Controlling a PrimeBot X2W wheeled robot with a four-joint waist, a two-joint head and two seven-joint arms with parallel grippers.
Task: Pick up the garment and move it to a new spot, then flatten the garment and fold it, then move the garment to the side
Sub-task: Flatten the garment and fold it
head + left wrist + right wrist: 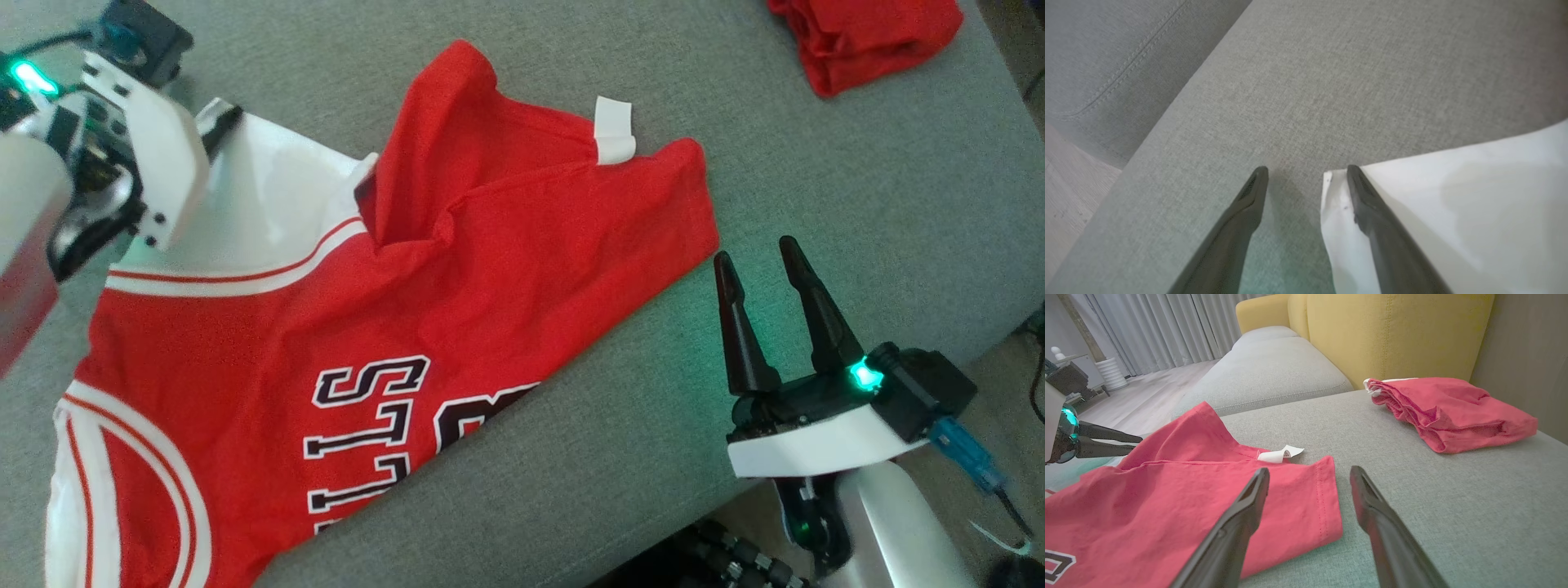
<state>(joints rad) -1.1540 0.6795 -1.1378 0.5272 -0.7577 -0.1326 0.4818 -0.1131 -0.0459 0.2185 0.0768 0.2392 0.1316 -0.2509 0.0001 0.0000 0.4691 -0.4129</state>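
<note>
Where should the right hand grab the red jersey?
Probably the stitched corner of the red jersey nearest the right hand. Come in low from the bare cushion side: it lies flat at the edge, just ahead of the open hand.

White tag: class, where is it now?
Upper middle of the head view: the white tag curls off the red jersey onto the grey cushion.

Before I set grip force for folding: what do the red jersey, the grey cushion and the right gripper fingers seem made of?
Red jersey: thin, soft fabric, matte, perhaps cotton or polyester; it creases softly and shows stitched hems.
Grey cushion: woven upholstery cloth, matte; a coarse weave shows.
Right gripper fingers: dark, smooth, slightly glossy, likely hard plastic.
</note>
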